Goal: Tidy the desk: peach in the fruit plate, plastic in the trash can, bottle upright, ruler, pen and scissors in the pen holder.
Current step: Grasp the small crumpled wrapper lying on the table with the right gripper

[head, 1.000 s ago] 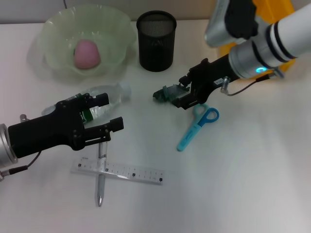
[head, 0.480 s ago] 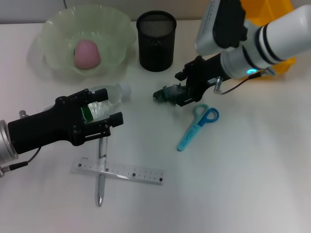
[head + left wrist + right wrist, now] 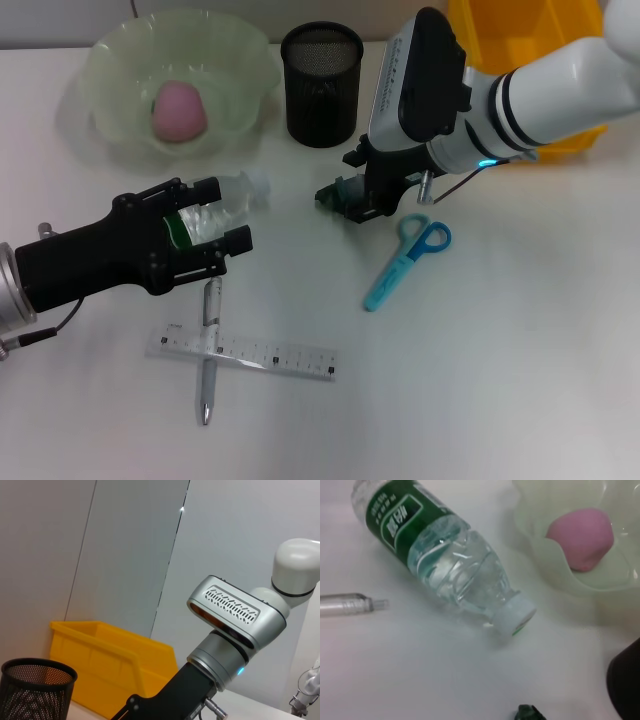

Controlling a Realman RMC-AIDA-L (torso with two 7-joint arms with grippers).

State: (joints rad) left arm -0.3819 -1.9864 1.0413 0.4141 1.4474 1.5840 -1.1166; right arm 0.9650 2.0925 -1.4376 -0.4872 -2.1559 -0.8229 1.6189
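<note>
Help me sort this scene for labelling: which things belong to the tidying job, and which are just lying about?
Part of the job:
- peach, in the fruit plate
- plastic, at the right gripper
- trash can
- bottle, lying under the left gripper
- ruler, pen, scissors
- pen holder

Just lying about:
- nothing visible on the desk

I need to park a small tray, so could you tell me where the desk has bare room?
The desk is bare on the robot's right, past the scissors and the ruler. The middle is crowded: bottle, pen, plastic, both pincers. The far edge holds the fruit plate, pen holder, trash can.
</note>
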